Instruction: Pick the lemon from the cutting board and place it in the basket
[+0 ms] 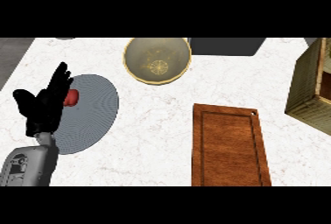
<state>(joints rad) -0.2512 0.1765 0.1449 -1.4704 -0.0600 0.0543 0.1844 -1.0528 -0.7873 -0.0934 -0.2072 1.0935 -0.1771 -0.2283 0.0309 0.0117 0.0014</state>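
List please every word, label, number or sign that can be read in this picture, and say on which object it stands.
None can be read.
Left hand's grey forearm: small dark marks on its casing, too small to read.
Basket: a round spoked pattern at its bottom, not text.
Cutting board, grey plate, wooden crate: no writing shows.

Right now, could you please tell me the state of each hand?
Left hand: open, fingers straight and up, resting over the grey plate, holding nothing.
Right hand: not in view.
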